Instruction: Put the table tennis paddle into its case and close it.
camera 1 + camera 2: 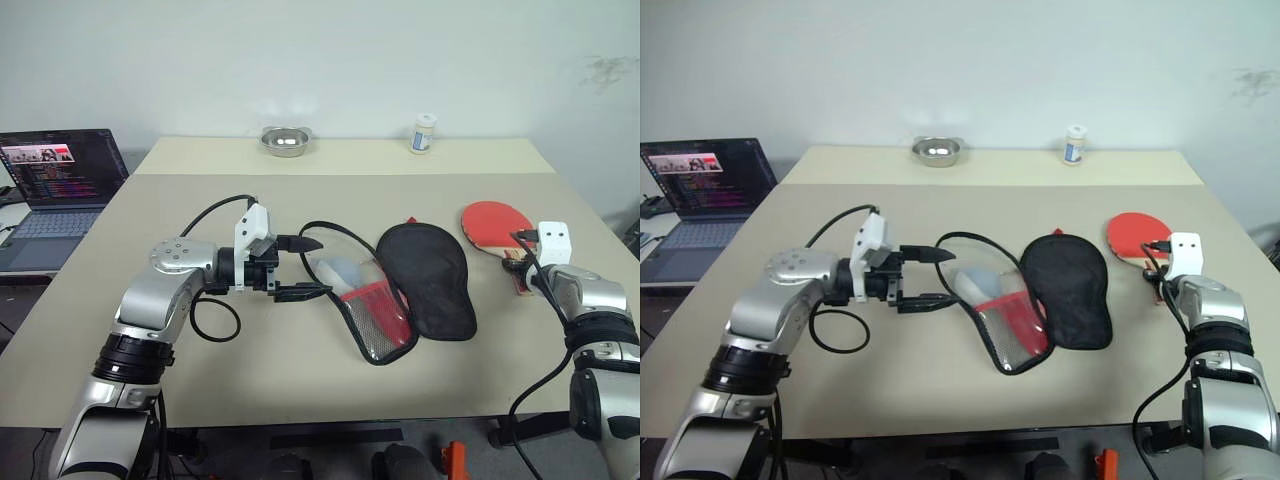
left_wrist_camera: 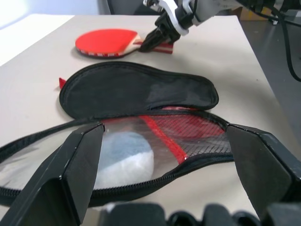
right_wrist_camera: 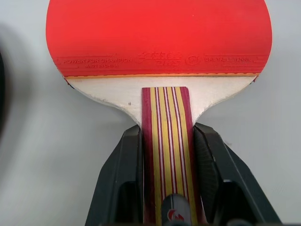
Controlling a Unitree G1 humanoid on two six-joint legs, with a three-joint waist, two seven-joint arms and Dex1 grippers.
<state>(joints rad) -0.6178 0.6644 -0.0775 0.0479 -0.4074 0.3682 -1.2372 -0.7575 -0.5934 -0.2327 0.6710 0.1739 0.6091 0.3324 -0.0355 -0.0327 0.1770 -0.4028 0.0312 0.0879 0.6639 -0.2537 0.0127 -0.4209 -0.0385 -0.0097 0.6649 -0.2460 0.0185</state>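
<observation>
The table tennis paddle (image 3: 159, 47) lies flat at 3 o'clock of the case (image 1: 400, 290), well apart. Your right gripper (image 3: 167, 160) pinches only its striped handle, so the paddle may swing when lifted. Your left gripper (image 1: 305, 268) waits wide at 9 o'clock; the floppy case mouth may fold.

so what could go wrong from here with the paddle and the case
The right gripper pinches only the handle of the table tennis paddle, so the blade could droop or twist when lifted. The case lies floppy and splayed open with the left gripper open beside it, so it may slide during insertion.
</observation>
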